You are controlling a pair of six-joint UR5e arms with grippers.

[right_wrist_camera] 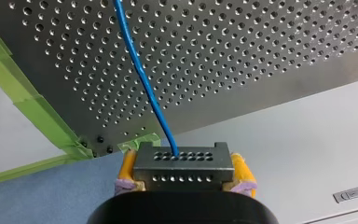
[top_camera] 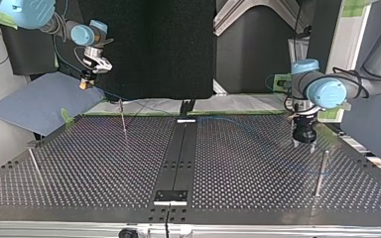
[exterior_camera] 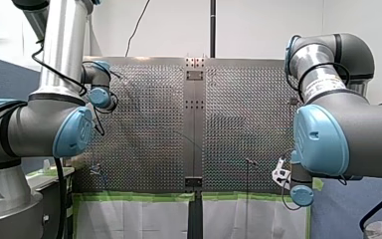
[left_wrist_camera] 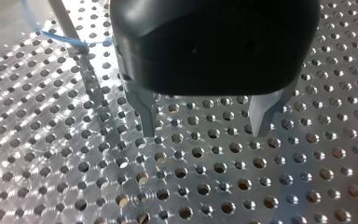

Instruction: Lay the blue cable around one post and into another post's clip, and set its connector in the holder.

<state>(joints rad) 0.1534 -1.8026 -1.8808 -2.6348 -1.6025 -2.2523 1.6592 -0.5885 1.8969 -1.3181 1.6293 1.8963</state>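
My right arm's claw (right_wrist_camera: pixel 182 181) has its yellow pads (right_wrist_camera: pixel 243 171) clamped on a dark grey rectangular connector (right_wrist_camera: pixel 179 161), a block with rows of small holes in its face. A thin blue cable (right_wrist_camera: pixel 144 86) leaves the top of that block and runs straight ahead of the claw, out over the perforated metal counter (right_wrist_camera: pixel 242 51). A strip of green tape (right_wrist_camera: pixel 37 112) lines the counter's edge there.

In the top view this claw (top_camera: pixel 85 84) hangs in the air at about ten o'clock, off the counter's far corner and above a blue-grey sheet (top_camera: pixel 39 104). So the connector is held aloft, well apart from the counter's surface.

My left arm's claw (left_wrist_camera: pixel 205 133) is black with metal fingers (left_wrist_camera: pixel 147 116), and they stand apart with nothing between them. It hovers just above the counter's holes. Beside it stands a slim grey metal post (left_wrist_camera: pixel 67 25), and the blue cable meets that post at a small fitting. I cannot tell whether the cable sits inside a clip there.

In the top view the left claw (top_camera: pixel 302 144) is at about three o'clock, low over the counter. A second upright metal post (top_camera: pixel 321 171) stands near it, toward four o'clock. A thin rod-like post (top_camera: pixel 123 116) rises at about nine o'clock, near the far edge. A flat black strip (top_camera: pixel 178 148) runs down the counter's middle from twelve to six o'clock.
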